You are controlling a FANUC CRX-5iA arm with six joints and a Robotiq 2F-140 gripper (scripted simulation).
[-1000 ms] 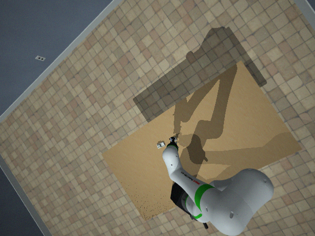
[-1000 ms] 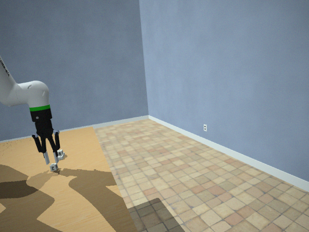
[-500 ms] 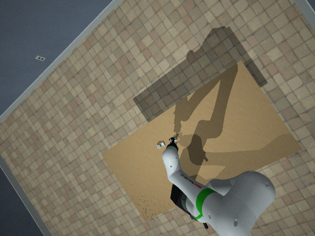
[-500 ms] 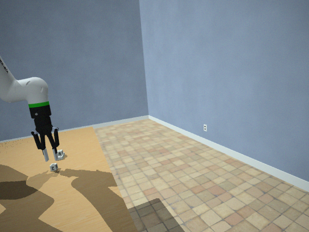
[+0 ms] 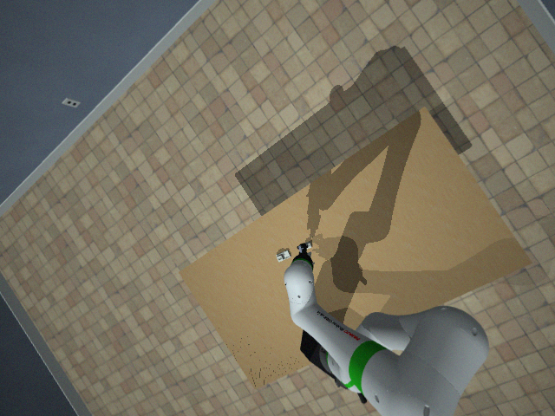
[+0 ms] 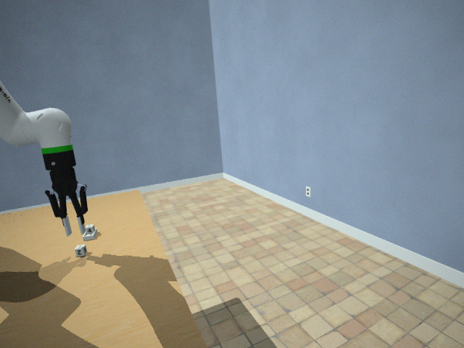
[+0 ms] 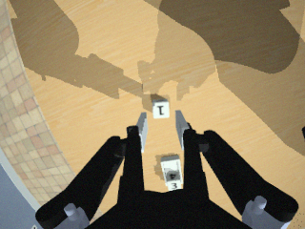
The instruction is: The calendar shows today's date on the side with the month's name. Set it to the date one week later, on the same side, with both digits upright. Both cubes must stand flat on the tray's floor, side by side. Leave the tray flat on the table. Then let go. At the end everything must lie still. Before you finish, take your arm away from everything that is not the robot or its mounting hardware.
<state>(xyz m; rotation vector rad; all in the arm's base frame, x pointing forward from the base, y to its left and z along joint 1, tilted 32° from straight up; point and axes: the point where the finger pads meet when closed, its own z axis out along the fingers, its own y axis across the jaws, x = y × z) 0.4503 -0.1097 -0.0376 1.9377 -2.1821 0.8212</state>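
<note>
A robot's hand (image 5: 304, 246) (image 6: 75, 234) (image 7: 161, 119) is hanging above the worktop (image 5: 232, 286) (image 6: 112, 209) (image 7: 110, 29), its 2 fingers standing partly apart and gripping nothing. Below, 1 loose cube (image 5: 309, 245) (image 6: 80, 251) (image 7: 160, 110) is resting flat, showing a 1 on top. The calendar's white tray (image 5: 284, 256) (image 6: 89, 237) (image 7: 170, 158) is lying just beside it, nearer the worktop's left corner in the top view; both are sitting closer to the upper-left long edge than to the opposite one. The tray is holding the other cube (image 5: 286, 254) (image 6: 89, 229) (image 7: 172, 177), with a 4 and a 3 on visible faces.

The job is seemingly standing midway, at handling the loose cube. The next move is probably calling for lining up and closing on it, turning it if the wanted digit is facing elsewhere, then seating it upright beside its partner.
</note>
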